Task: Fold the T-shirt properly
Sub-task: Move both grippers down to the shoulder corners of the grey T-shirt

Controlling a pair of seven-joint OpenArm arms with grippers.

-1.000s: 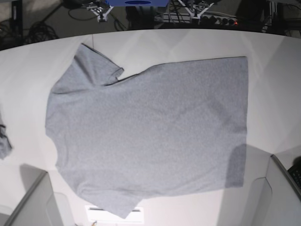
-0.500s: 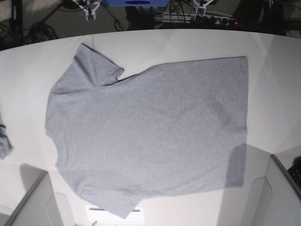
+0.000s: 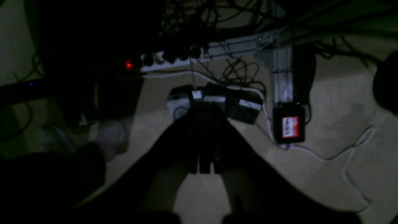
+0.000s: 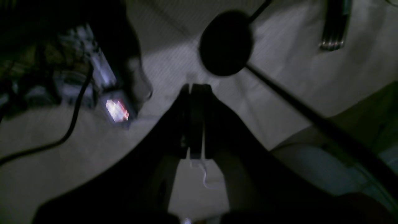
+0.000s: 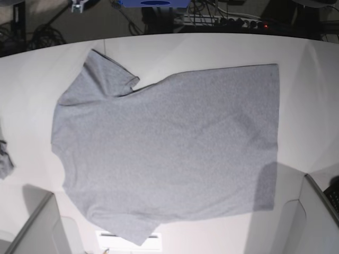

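Observation:
The heather-grey T-shirt (image 5: 169, 148) lies spread flat, plain side up, on the white table (image 5: 212, 47). Its sleeves and neck are to the left and its hem to the right. The far sleeve (image 5: 106, 74) is creased. Both arms are off the table, behind its far edge. In the left wrist view my left gripper (image 3: 204, 104) is shut and empty above a carpeted floor. In the right wrist view my right gripper (image 4: 196, 88) is shut and empty too. In the base view only a pale tip of the right gripper (image 5: 79, 5) shows at the top edge.
A small grey cloth scrap (image 5: 4, 159) lies at the table's left edge. Grey panels stand at the near corners (image 5: 37, 227) (image 5: 318, 211). Below the left gripper are a power strip (image 3: 168, 57), tangled cables and a black box with a red label (image 3: 288, 127).
Both grippers drew away along the top edge of the base view. The right one slid left, and the left one left the frame. The T-shirt has not moved.

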